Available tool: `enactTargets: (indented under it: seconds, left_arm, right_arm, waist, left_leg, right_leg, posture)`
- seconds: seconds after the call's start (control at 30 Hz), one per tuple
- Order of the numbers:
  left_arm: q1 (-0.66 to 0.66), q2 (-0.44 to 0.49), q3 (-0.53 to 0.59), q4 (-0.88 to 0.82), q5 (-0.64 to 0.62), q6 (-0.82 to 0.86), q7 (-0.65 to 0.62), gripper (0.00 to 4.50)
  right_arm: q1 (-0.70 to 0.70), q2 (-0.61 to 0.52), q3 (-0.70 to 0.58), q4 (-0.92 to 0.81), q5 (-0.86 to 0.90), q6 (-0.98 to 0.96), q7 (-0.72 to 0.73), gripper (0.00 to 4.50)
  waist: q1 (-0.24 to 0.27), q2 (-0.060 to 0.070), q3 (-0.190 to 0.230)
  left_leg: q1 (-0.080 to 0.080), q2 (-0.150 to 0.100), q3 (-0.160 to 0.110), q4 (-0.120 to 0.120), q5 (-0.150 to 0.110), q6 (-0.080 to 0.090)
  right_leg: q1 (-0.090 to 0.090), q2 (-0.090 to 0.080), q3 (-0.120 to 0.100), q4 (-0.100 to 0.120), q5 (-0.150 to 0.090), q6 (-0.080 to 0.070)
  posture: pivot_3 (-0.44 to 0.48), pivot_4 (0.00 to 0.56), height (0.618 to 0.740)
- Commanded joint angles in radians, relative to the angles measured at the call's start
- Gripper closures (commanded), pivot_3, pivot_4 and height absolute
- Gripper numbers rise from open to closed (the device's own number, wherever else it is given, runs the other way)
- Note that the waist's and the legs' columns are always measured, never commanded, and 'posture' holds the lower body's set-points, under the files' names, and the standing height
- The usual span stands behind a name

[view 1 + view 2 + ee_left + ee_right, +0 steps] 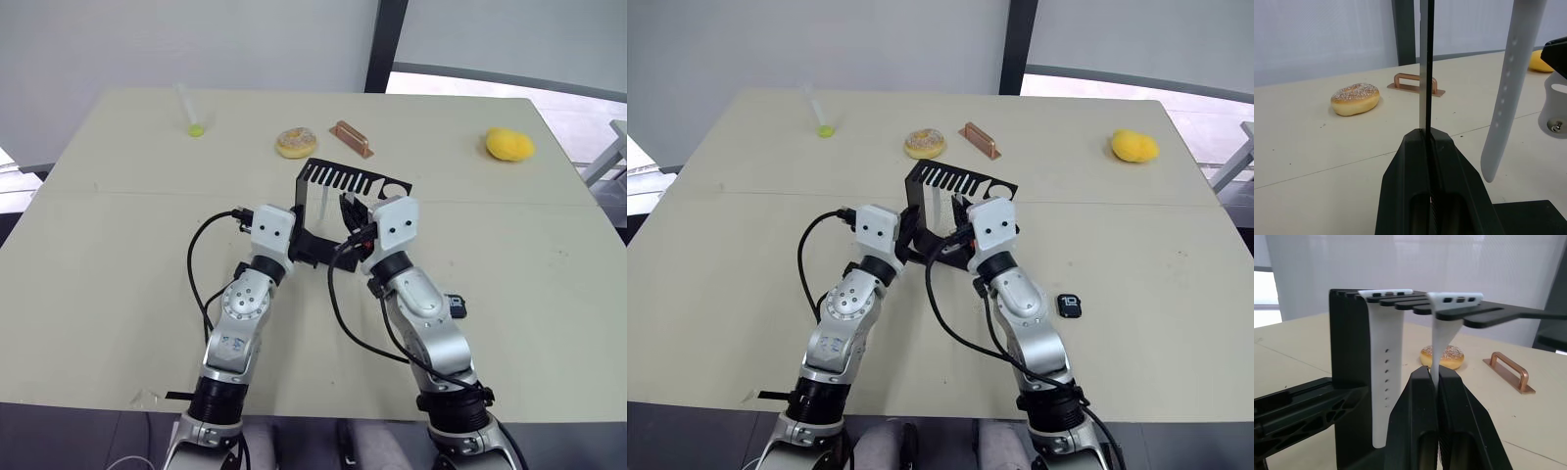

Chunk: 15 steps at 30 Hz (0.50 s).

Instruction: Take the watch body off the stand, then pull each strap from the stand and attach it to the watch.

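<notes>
The watch body lies flat on the table just right of the right arm, its dark screen up with light digits too small to read. Both white straps hang vertically from the stand's comb arm. The right gripper pinches the plain strap; the holed strap hangs free, while the left gripper clamps the stand's upright.

The watch body shows light digits, too small to read
</notes>
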<state>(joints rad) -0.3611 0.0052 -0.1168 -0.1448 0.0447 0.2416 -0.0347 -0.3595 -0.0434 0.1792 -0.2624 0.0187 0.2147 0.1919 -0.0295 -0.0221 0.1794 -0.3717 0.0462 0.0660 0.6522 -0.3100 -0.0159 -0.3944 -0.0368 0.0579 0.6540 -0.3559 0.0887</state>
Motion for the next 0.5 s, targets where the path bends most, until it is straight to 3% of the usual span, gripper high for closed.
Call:
enactTargets:
  seconds: [0.03, 0.23, 0.5]
  left_arm:
    - [-0.012, -0.012, -0.002, -0.039, 0.002, -0.004, 0.005, 4.5]
    - [-0.003, -0.012, -0.002, -0.039, 0.002, -0.008, 0.004, 4.5]
    - [0.002, -0.017, 0.005, -0.034, -0.006, -0.001, 0.008, 4.5]
  right_arm:
    - [0.001, -0.063, 0.045, -0.054, -0.076, -0.114, 0.037, 4.45]
    - [0.048, -0.126, 0.057, -0.063, -0.178, -0.219, -0.002, 4.45]
    - [0.06, -0.119, 0.024, -0.042, -0.2, -0.182, -0.001, 4.45]
  waist:
    - [0.0, 0.0, 0.0]
    - [0.001, 0.0, 0.0]
    - [0.001, 0.0, 0.0]
  left_leg:
    - [0.0, 0.0, 0.0, 0.0, 0.0, 0.0]
    - [0.0, 0.0, 0.0, 0.0, 0.0, 0.0]
    - [0.0, 0.0, 0.0, 0.0, 0.0, 0.0]
  right_leg:
    - [0.0, 0.0, 0.0, 0.0, 0.0, 0.0]
    - [0.0, 0.0, 0.0, 0.0, 0.0, 0.0]
    - [0.0, 0.0, 0.0, 0.0, 0.0, 0.0]
  posture:
    - [0.0, 0.15, 0.74]
    - [0.0, 0.15, 0.74]
    - [0.0, 0.15, 0.74]
